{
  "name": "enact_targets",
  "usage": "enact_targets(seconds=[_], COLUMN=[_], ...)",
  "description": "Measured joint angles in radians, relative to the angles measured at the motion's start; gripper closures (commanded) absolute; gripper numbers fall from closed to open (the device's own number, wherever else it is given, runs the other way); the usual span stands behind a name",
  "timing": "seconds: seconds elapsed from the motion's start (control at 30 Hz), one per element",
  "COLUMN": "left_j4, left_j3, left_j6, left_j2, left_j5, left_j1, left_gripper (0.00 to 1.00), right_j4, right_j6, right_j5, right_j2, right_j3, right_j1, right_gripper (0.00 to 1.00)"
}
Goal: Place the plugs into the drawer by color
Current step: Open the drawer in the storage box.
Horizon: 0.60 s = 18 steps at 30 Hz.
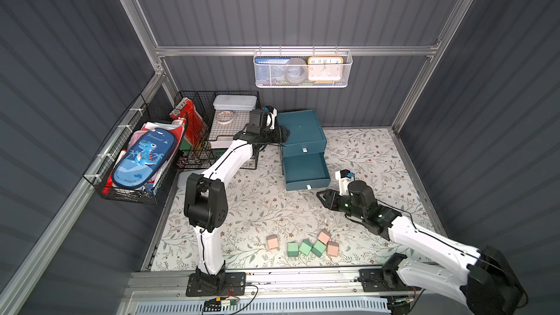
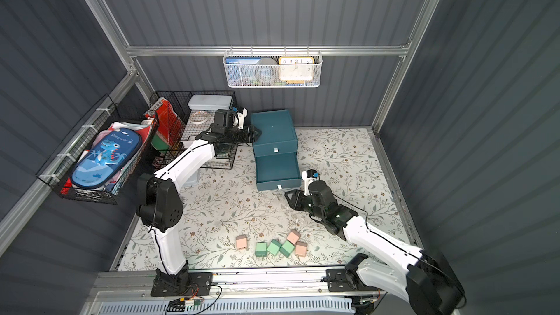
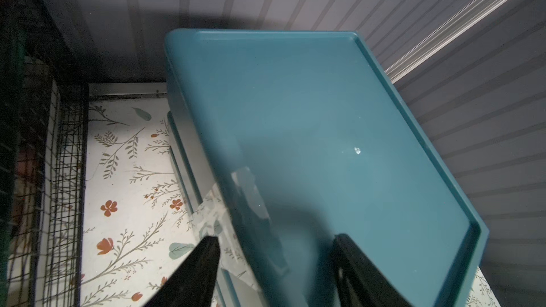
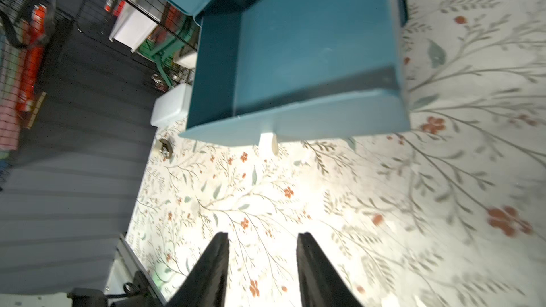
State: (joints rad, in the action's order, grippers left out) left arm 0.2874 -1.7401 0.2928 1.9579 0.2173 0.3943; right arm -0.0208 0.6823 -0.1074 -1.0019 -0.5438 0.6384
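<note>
The dark teal drawer cabinet (image 1: pixel 300 127) (image 2: pixel 272 128) stands at the back of the floral mat. A lower drawer (image 1: pixel 304 166) (image 4: pixel 313 42) is pulled out and shows nothing inside; its white tab handle (image 4: pixel 267 143) points forward. Several pink and green plugs (image 1: pixel 305 246) (image 2: pixel 274 246) lie in a loose row near the front edge. My left gripper (image 1: pixel 284 135) (image 3: pixel 276 243) is open, straddling the left rim of the cabinet top (image 3: pixel 310 131). My right gripper (image 1: pixel 321 196) (image 4: pixel 263 236) is open and empty, low over the mat just in front of the pulled-out drawer.
Black wire baskets (image 1: pixel 218 134) stand left of the cabinet, close to my left arm. Another wire basket (image 1: pixel 133 165) with a blue pencil case hangs on the left wall. A white mesh basket (image 1: pixel 301 69) hangs on the back wall. A white box (image 4: pixel 170 107) lies by the baskets.
</note>
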Motion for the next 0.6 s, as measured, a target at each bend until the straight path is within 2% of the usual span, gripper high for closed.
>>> enact_targets(seconds=[0.17, 0.3, 0.6], left_j4=[0.056, 0.060, 0.058], left_j3=[0.007, 0.051, 0.092], left_j6=[0.004, 0.003, 0.000], left_j2=[-0.046, -0.130, -0.164], left_j5=[-0.001, -0.002, -0.002], left_j1=[0.003, 0.006, 0.006], left_gripper=[0.25, 0.24, 0.23], right_j4=[-0.327, -0.485, -0.534], right_j6=[-0.054, -0.049, -0.002], right_j5=[0.105, 0.167, 0.218], right_j2=[0.132, 0.117, -0.066], right_j3=[-0.027, -0.029, -0.035], right_j1=[0.093, 0.212, 0.401], right_gripper=[0.54, 0.50, 0.44])
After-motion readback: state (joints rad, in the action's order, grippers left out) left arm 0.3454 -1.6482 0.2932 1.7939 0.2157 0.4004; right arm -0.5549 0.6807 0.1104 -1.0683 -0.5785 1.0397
